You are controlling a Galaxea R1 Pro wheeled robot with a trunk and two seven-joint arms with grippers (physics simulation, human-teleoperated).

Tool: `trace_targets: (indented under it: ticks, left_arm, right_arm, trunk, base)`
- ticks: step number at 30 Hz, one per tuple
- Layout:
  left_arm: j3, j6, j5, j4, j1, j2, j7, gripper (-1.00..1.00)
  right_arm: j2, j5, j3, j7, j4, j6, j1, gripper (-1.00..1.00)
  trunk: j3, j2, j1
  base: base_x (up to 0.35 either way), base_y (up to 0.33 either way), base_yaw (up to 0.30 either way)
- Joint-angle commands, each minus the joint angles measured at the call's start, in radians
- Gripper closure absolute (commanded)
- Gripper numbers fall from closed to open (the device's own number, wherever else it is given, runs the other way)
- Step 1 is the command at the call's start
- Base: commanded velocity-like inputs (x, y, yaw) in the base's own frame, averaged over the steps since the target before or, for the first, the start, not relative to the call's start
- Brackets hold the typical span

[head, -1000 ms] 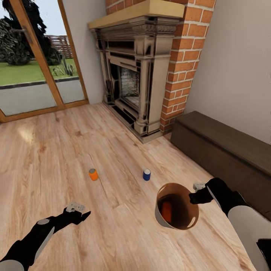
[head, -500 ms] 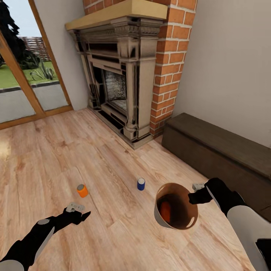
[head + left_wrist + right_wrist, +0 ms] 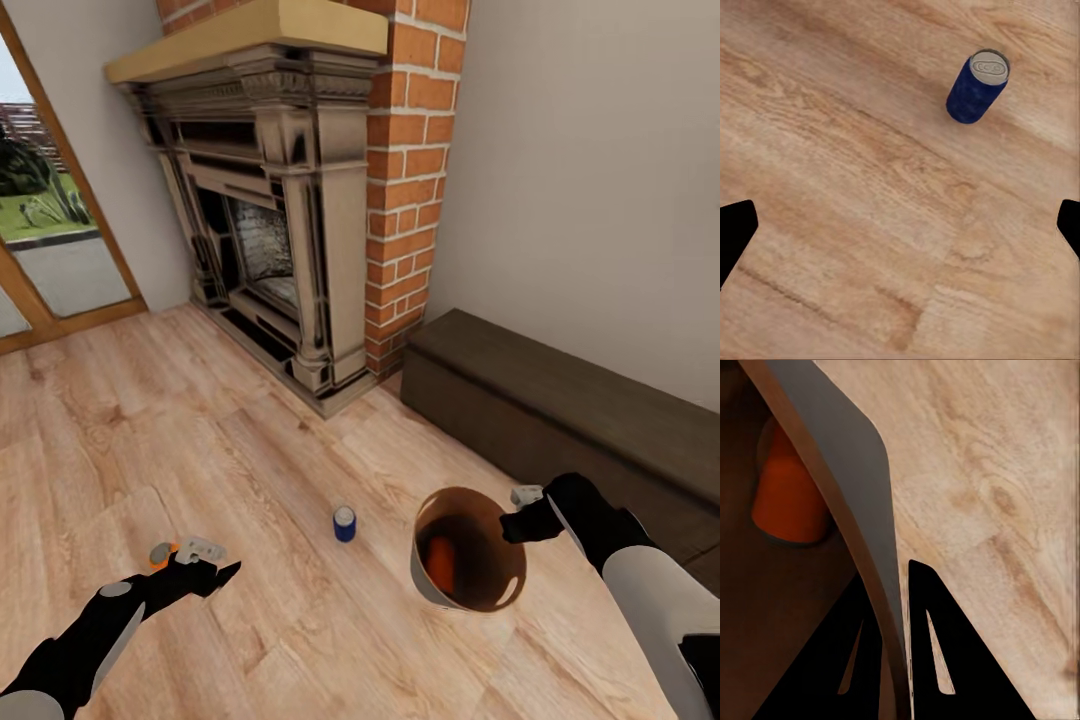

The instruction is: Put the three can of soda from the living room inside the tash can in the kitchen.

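R gripper clamps bin rim; orange can inside, prob. upright.

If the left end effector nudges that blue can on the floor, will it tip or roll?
The blue can stands upright on smooth wood planks, narrow for its height, so an off-centre nudge would probably tip it. Once down, its round side would likely roll. It looks rigid and probably light.

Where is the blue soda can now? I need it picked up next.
In the head view the blue can stands upright on the wood floor, between the left gripper and the trash can, in front of the fireplace.
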Motion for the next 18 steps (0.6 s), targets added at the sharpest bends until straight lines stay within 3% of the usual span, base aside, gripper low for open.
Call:
trace_targets:
  ticks: [1, 11, 18]
  left_arm:
    - [0.0, -0.002, 0.001, 0.0, 0.0, 0.0, 0.0, -1.0]
    - [0.001, -0.009, 0.001, 0.0, 0.0, 0.0, 0.0, -1.0]
    - [0.0, -0.009, 0.0, 0.0, 0.0, 0.0, 0.0, -1.0]
  right_arm:
    - [0.001, -0.03, -0.002, 0.005, 0.0, 0.009, -0.001, 1.0]
    - [0.0, -0.031, -0.003, 0.005, 0.0, 0.009, -0.001, 1.0]
    - [0.0, -0.032, -0.003, 0.007, 0.001, 0.008, 0.0, 1.0]
  trunk:
    - [0.0, 0.0, 0.0]
    - [0.002, 0.0, 0.0]
    - [0.006, 0.0, 0.0]
  base:
    - [0.257, -0.159, -0.026]
    - [0.056, -0.046, -0.036]
    - [0.01, -0.23, -0.103]
